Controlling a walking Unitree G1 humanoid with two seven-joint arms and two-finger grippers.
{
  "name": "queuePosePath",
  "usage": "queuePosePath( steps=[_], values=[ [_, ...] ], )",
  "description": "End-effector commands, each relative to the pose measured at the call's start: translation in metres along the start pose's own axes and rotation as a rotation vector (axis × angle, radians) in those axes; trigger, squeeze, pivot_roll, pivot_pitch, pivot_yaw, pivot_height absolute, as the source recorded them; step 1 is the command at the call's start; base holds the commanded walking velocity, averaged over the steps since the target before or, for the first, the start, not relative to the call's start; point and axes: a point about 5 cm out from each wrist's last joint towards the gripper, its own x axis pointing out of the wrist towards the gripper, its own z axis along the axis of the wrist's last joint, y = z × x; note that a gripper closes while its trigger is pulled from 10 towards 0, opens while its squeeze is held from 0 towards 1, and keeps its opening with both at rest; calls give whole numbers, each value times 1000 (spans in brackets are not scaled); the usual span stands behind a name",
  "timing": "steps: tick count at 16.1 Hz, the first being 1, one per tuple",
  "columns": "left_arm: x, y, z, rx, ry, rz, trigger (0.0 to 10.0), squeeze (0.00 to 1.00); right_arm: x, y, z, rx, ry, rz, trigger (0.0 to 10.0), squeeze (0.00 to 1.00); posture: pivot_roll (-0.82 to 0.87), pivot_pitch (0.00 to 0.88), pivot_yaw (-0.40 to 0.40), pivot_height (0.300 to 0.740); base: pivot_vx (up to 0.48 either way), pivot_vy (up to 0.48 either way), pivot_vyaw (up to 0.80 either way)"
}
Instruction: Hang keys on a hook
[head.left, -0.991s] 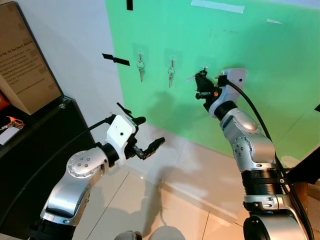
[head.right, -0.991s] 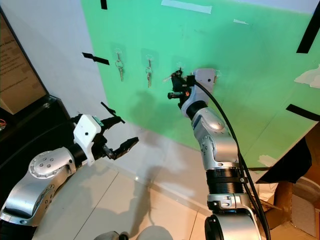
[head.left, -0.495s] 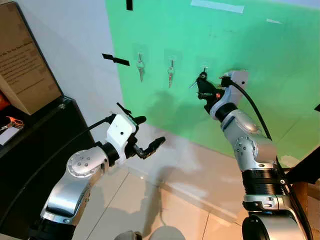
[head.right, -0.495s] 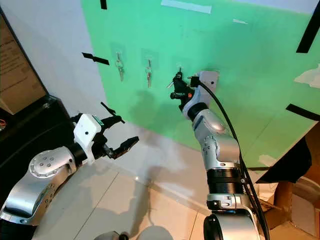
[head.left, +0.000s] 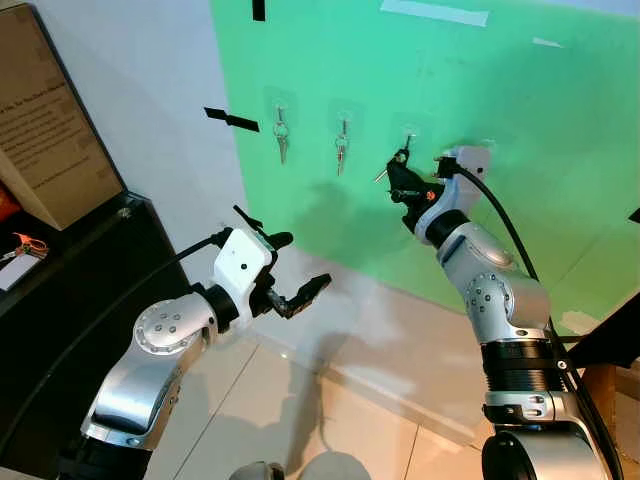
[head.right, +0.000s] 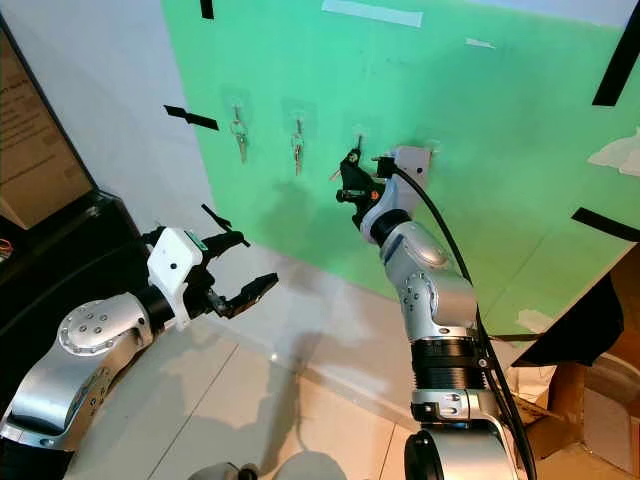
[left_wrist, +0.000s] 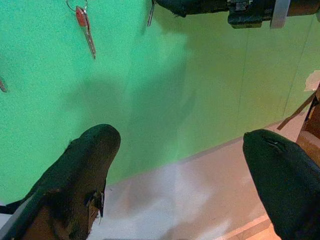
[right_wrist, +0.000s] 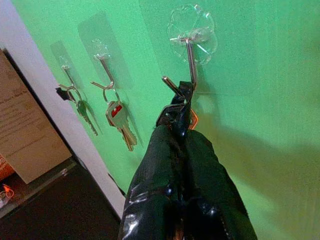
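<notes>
Green wall | right gripper pinching keys at hook | left gripper spread wide, empty

Bright, even lighting; soft arm shadows fall on the green wall and floor; head views sharp, near fingertips in wrist views slightly blurred
</notes>
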Motion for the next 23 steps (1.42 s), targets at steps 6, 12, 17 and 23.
queuePosePath(
  steps=[6,12,17,23],
  values=[
    [4,5,17,1,-85,13,10000,0,-1,2,-7,-2,29,8,10000,0,-32,0,53,740,0,0,0],
    [5,5,18,-1,-90,15,10000,0,-6,-1,-15,42,40,6,10000,1000,-34,0,52,740,0,0,0],
    [4,8,8,-1,-48,102,10000,0,-33,-1,-35,-22,93,71,10000,1000,-42,0,43,740,0,0,0],
    [-13,17,-30,-22,81,405,10000,0,-97,-12,-70,-171,206,-24,10000,1000,-61,0,24,740,0,0,92]
  ],
)
